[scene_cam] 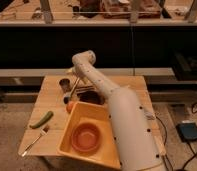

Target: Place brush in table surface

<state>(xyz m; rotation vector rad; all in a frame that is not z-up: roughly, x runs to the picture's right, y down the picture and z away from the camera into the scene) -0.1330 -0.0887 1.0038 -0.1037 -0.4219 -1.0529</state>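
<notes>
I see my gripper (73, 75) just above frame centre, fingers apart, the brush (74, 88) slanting below it on the counter (52, 97), above the yellow tub (98, 116).

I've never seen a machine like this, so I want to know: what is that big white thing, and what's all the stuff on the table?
The big white tube is a robot's arm. It bends at the top, and its gripper, a hand with two fingers, hangs over the far side of the light-brown wooden table. There is only one picture, and it looks down at the table from above, past the arm. The fingers are open. Just below them is a slim brush with a pale wooden stick handle. I cannot tell whether it touches them. Beside the brush stands a small dark cup. Closer to us are a yellow plastic tub with an orange bowl inside, a long green vegetable and a metal fork.
</notes>
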